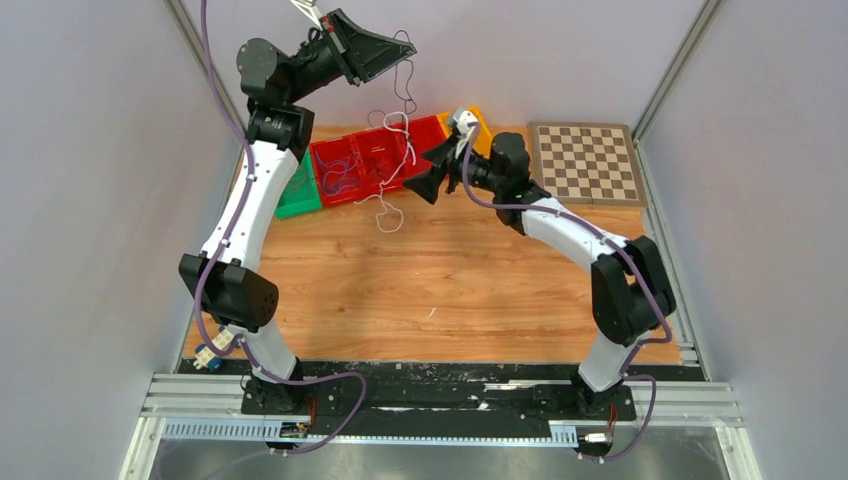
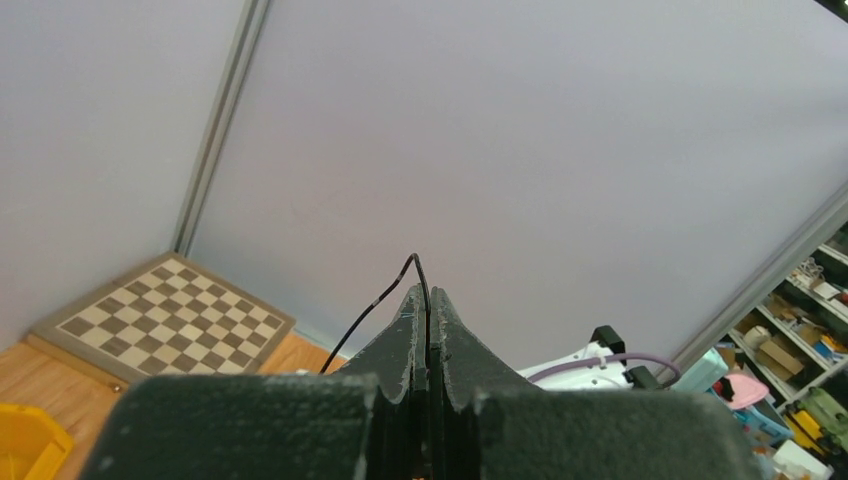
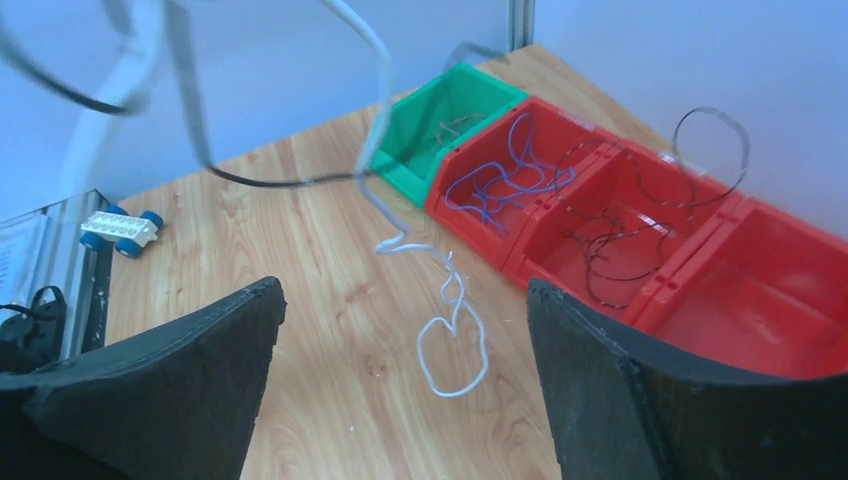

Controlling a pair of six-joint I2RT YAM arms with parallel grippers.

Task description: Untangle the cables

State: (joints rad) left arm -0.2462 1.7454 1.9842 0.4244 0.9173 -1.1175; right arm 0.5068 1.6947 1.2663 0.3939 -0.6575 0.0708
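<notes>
My left gripper (image 1: 408,50) is raised high above the far bins and is shut on a thin black cable (image 2: 418,272). That black cable (image 1: 406,92) hangs down from it, tangled with a white cable (image 1: 392,190) whose lower loops rest on the wooden table. My right gripper (image 1: 426,180) is open and empty, hovering just right of the hanging white cable. In the right wrist view the white cable's loop (image 3: 455,345) lies on the table between my open fingers (image 3: 400,300), and the black cable (image 3: 280,182) crosses above it.
A row of red bins (image 1: 352,190) stands at the back, one with a blue cable (image 3: 510,175), one with a black cable (image 3: 610,245). There is a green bin (image 1: 298,198) to their left, a yellow bin (image 1: 482,128) and chessboard (image 1: 585,162) to their right, and a small toy car (image 3: 120,230) at the near left.
</notes>
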